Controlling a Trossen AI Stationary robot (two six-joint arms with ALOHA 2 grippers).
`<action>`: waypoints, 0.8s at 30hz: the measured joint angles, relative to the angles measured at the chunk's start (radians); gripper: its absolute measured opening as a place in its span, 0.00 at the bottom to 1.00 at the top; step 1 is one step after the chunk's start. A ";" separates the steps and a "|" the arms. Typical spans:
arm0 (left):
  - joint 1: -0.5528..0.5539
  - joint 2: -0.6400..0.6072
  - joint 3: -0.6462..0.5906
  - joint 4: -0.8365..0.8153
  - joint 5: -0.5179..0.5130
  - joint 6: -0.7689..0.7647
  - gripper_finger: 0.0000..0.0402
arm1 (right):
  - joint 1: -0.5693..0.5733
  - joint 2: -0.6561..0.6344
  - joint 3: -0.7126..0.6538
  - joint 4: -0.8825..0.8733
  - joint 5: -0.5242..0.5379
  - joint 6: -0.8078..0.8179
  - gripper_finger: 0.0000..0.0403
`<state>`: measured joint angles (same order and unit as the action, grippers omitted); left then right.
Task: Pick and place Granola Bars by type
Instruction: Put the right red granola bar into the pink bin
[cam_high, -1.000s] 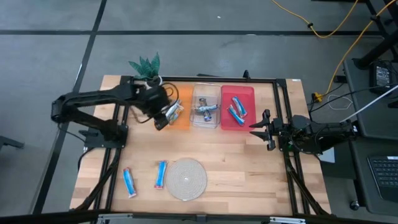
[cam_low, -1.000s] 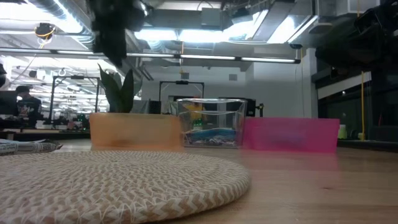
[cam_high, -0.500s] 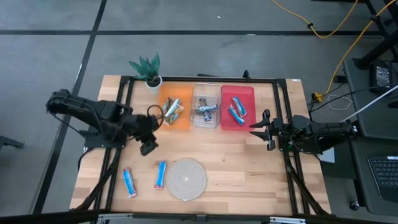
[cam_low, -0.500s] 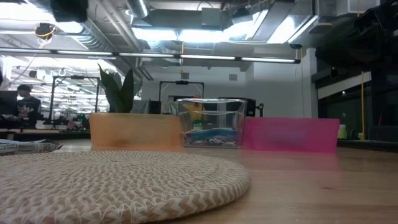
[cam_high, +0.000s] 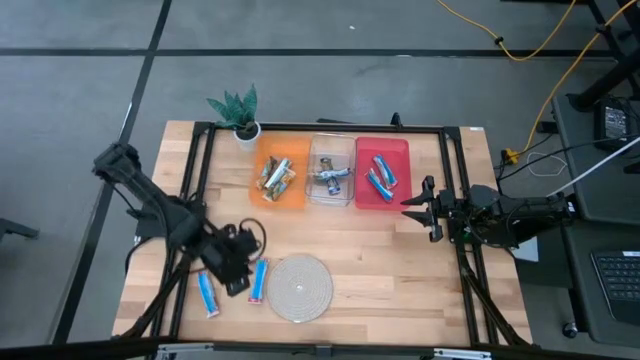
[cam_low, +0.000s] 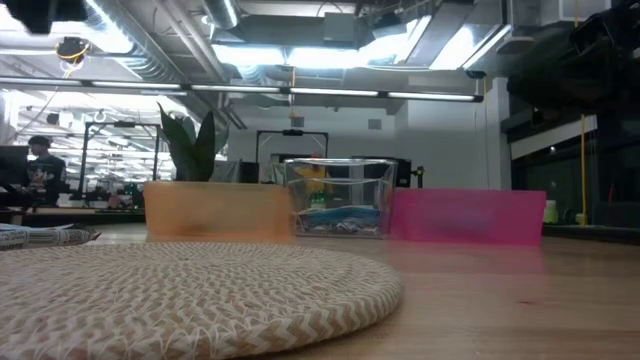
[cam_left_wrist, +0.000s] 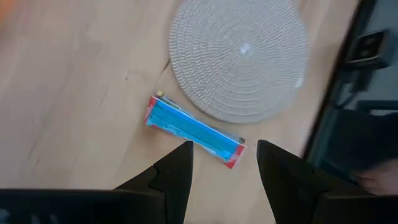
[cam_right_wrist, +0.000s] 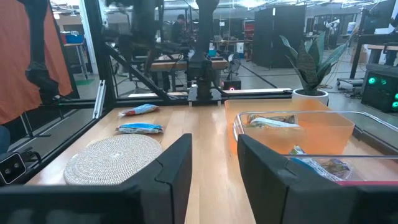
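Note:
Two bright blue granola bars lie flat on the table near its front edge: one (cam_high: 208, 293) toward the left, one (cam_high: 259, 281) right beside the round woven mat (cam_high: 302, 288). My left gripper (cam_high: 236, 277) hangs open above the table between them. In its wrist view the bar by the mat (cam_left_wrist: 194, 132) lies just beyond the fingertips, with nothing between the fingers. More bars lie in the orange bin (cam_high: 292, 200), the clear bin (cam_high: 331, 198) and the red bin (cam_high: 398, 195). My right gripper (cam_high: 424, 208) waits open at the table's right side, level.
A small potted plant (cam_high: 237, 110) stands at the far left corner, behind the bins. A black frame rail (cam_high: 190, 200) runs along the table's left side, another (cam_high: 455, 180) along its right. Bare wood lies between the bins and the mat.
My left gripper has swung from above the orange bin toward the table's near edge and a little left, sinking slightly and rolling. It now hangs over the two blue bars beside the mat. Its finger gap looks unchanged. The bars in the orange bin stay there.

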<state>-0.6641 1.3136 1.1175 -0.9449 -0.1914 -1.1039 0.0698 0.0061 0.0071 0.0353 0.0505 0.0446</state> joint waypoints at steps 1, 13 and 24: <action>-0.013 0.024 0.000 0.002 -0.019 -0.008 0.43 | 0.000 0.000 0.000 0.000 0.000 0.000 0.33; -0.032 0.250 0.000 0.000 -0.053 -0.088 0.43 | 0.000 0.000 0.000 0.000 0.000 0.000 0.33; 0.008 0.264 0.000 0.003 -0.052 -0.064 0.47 | 0.000 0.000 0.000 0.000 0.000 0.000 0.33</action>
<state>-0.6556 1.5779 1.1175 -0.9421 -0.2430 -1.1680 0.0697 0.0063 0.0071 0.0353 0.0505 0.0444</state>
